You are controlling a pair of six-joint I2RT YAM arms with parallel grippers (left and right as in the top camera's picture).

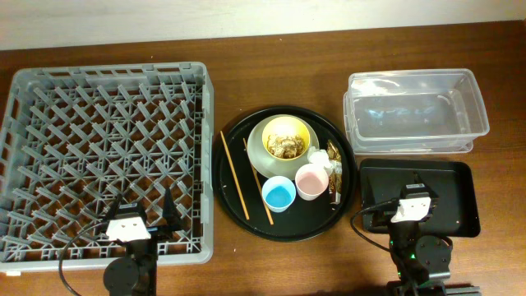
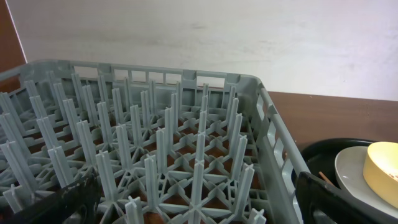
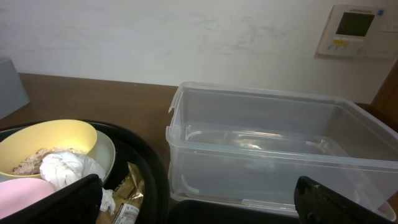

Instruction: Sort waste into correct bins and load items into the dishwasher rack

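The grey dishwasher rack (image 1: 107, 156) fills the left. On the round black tray (image 1: 288, 226), a yellow bowl (image 1: 285, 138) with brown food scraps stands on a pale plate (image 1: 255, 152). Beside it are a blue cup (image 1: 279, 194), a pink cup (image 1: 311, 182), white tissue (image 1: 327, 164), a gold wrapper (image 1: 334, 185) and two chopsticks (image 1: 234, 174). The clear tub (image 1: 415, 111) and the black bin (image 1: 456, 197) are at the right. My left gripper (image 2: 196, 208) is open over the rack's near edge. My right gripper (image 3: 199, 205) is open over the black bin, facing the tub (image 3: 273, 149).
The round tray lies between the rack and the bins. The right wrist view shows the bowl (image 3: 56, 140), tissue (image 3: 65, 168) and wrapper (image 3: 127, 186) at its left. A wall runs behind the table, with a thermostat (image 3: 354, 28) on it.
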